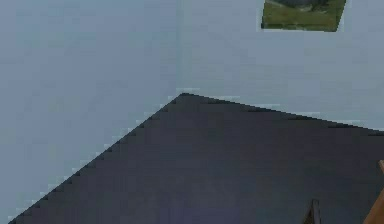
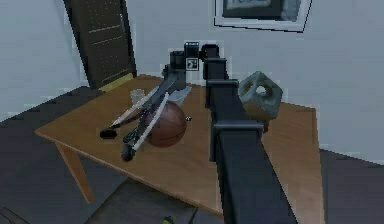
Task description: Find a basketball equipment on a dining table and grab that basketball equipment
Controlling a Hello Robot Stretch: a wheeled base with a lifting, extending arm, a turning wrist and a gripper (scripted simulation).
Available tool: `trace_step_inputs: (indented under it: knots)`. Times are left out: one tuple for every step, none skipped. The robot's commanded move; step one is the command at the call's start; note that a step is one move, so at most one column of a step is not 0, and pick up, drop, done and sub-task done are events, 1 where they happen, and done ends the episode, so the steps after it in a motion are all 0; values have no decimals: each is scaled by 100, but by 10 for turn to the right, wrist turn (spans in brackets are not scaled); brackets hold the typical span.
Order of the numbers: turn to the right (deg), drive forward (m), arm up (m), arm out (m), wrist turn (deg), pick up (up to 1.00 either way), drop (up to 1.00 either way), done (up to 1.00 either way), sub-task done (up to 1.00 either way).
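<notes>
One end effector (image 2: pixel 135 128) appears in the arm side view, at the far end of the dark square-section arm (image 2: pixel 235 140) that rises from the bottom edge. Its dark body sits left of two small white marker squares (image 2: pixel 210 50) with black marks. Two thin grey fingers (image 2: pixel 140 106) run from the body down toward the view's lower left.

The grip state cannot be determined. Whether the end effector holds anything also cannot be told, because a ball lies on the surface directly at the fingers.

That ball is a brown-orange round basketball (image 2: pixel 168 126). It rests on the brown wooden rectangular bench (image 2: pixel 290 150), left of the arm and near the middle of the top. Whether the fingers touch the basketball or pass beside it cannot be told. The small dark shape left of the basketball is the tip of one of the fingers.

Right of the arm, a grey angular blocky object (image 2: pixel 262 95) stands on the bench near its far edge, well apart from the basketball.

Beyond the bench, a dark panelled door (image 2: pixel 100 40) stands in the pale wall at upper left. A white-framed picture (image 2: pixel 258 10) hangs on the wall at upper right. Dark floor (image 2: pixel 30 170) surrounds the bench.

In the forward view, two pale blue-grey walls (image 1: pixel 80 80) meet at a corner above a dark floor. A landscape picture (image 1: pixel 303 14) hangs at the top right. A brown wooden edge (image 1: pixel 381 175) enters at the right margin.
</notes>
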Motion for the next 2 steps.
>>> trace_step_inputs:
  knots:
    - [0, 0, 0, 0, 450, 0, 0, 0, 0]
    - [0, 0, 0, 0, 450, 0, 0, 0, 0]
